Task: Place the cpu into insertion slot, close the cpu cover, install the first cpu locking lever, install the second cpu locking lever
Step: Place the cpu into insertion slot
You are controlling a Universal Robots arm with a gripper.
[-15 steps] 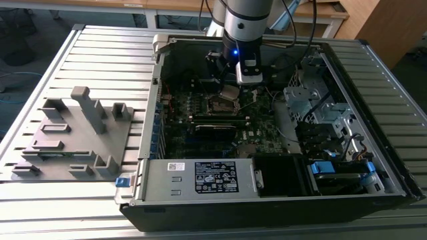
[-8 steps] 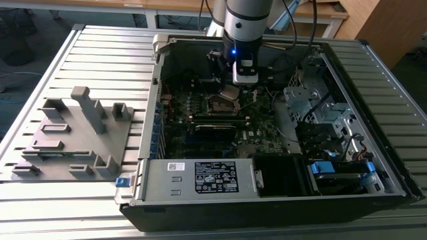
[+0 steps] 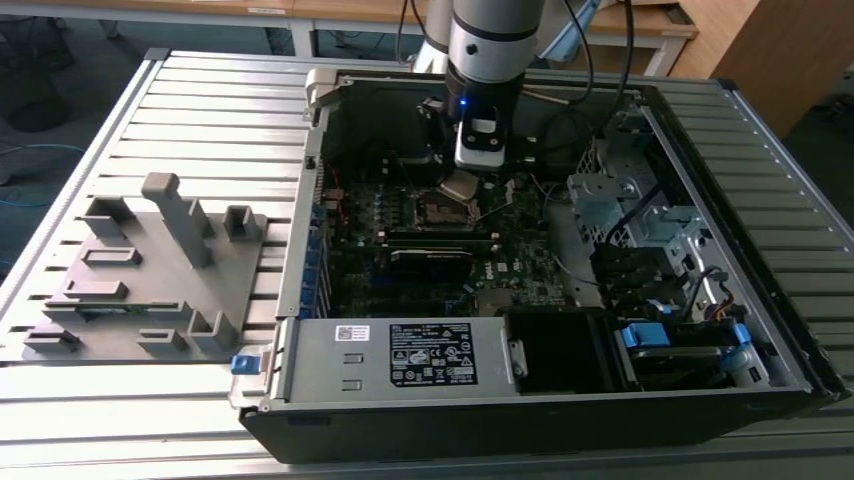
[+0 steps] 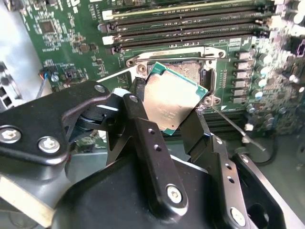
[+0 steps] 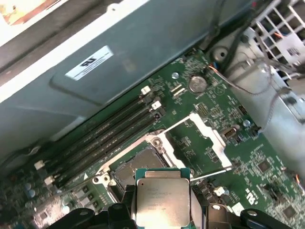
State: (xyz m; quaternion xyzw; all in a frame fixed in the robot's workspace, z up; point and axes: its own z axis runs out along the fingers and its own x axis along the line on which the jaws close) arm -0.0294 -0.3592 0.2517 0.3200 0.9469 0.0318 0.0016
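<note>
"Jaws first: what are they doing?"

"They are closed on the cpu [image 4: 174,100]. The gripper [image 4: 164,110] pinches it by two opposite edges, and its silvery face shows in both wrist views."

"Where is it, against the insertion slot?"

"Over it and tilted, not lying flat inside. In the first wrist view the insertion slot [image 5: 136,167] sits bare just past the cpu's edge. Whether a corner touches, I cannot tell."

"The cpu cover?"

"The cpu cover [image 5: 205,138] stands swung open beside the slot, with a thin metal rod [image 5: 209,174] near it."

"Further out?"

"Long black memory sticks [image 5: 105,138] run alongside the slot on the green motherboard [image 5: 257,167]. In the exterior view the arm [image 3: 487,40] reaches down into an open computer case [image 3: 534,420] lying on a slatted table [image 3: 134,405]. A grey holder plate [image 3: 134,300] rests at the exterior view's left of the case."
</note>
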